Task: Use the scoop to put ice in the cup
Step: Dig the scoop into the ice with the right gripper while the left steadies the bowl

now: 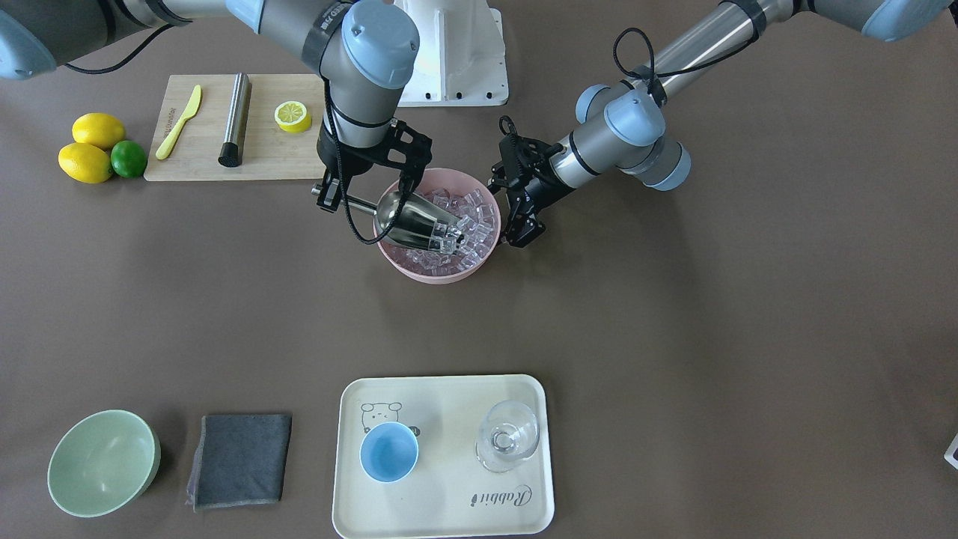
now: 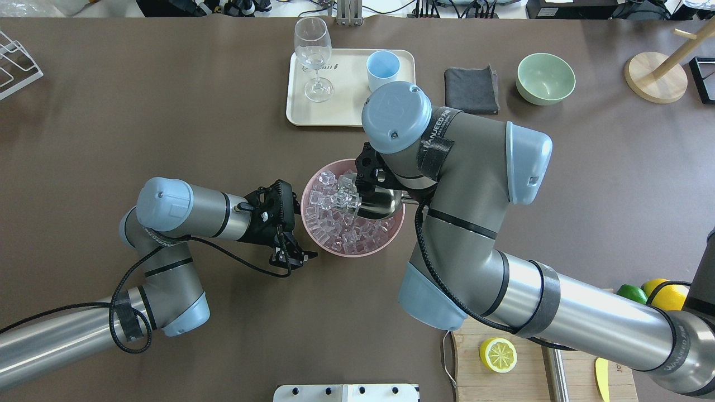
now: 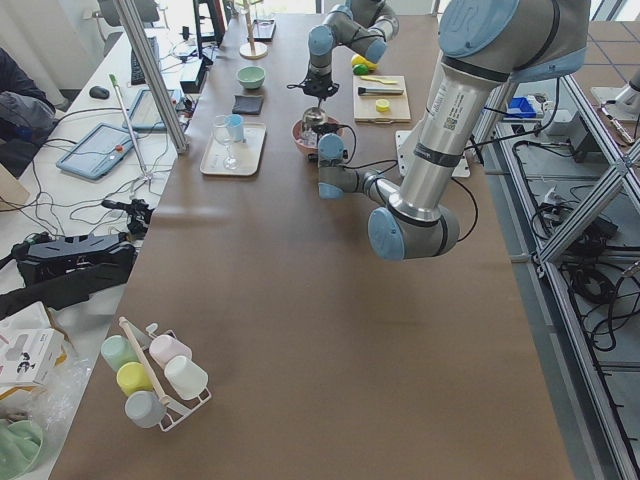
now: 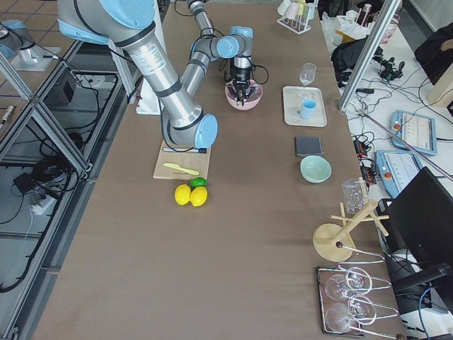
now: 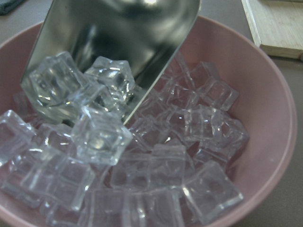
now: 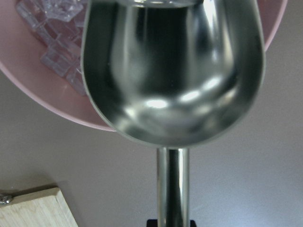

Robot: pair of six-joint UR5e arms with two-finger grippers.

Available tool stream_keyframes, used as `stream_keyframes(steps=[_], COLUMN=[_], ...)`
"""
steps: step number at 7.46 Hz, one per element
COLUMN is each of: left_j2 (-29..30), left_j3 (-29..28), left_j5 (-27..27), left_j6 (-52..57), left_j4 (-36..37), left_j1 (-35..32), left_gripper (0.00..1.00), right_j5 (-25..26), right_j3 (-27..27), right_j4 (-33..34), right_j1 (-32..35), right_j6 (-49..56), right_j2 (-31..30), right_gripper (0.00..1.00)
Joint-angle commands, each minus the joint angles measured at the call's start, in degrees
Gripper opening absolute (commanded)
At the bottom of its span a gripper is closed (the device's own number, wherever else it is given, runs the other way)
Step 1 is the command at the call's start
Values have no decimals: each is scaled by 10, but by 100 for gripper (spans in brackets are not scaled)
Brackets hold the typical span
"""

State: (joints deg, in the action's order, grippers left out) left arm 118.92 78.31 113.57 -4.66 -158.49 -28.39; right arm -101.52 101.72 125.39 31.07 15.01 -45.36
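1. The right gripper (image 1: pixel 327 196) pinches the far end of the thin rod handle of the scoop (image 1: pixel 413 217), fingers pressed onto the rod.
2. The scoop is tilted down into a pink bowl (image 1: pixel 441 275), with its trough mouth pushed into the ice (image 1: pixel 477 218). The left wrist view shows a few cubes lying at the mouth.
3. The ice fills the pink bowl, which stands mid-table, near the robot's base.
4. The left gripper (image 2: pixel 291 258) hangs just beside the bowl's left rim. Its fingers look spread and hold nothing. I cannot tell whether they touch the rim.
5. The cup (image 1: pixel 388 451) stands upright on a cream tray (image 1: pixel 441 404) at the far side of the table, well apart from the bowl. No ice shows in it.
6. On the same tray, left of the cup in the overhead view, stands a clear stemmed glass (image 1: pixel 507 438).
7. Right of the tray lie a grey cloth (image 1: pixel 239 460) and a pale green bowl (image 1: pixel 101 464).
8. A cutting board (image 1: pixel 269 150) lies near the robot's right side.
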Motion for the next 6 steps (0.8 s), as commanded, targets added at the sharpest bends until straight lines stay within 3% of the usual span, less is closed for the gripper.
stream_keyframes(steps=[1, 6], left_j2=[0, 0], left_j3=[0, 0], left_j5=[0, 0], left_j6=[0, 1], left_j4=[0, 0], left_j1=[0, 0], left_gripper=[98, 98], right_j5=[-9, -35], right_j3=[12, 54], right_j4=[-23, -91], right_j1=[0, 0], right_j6=[-24, -77], right_j2=[-12, -42], right_gripper=[0, 0])
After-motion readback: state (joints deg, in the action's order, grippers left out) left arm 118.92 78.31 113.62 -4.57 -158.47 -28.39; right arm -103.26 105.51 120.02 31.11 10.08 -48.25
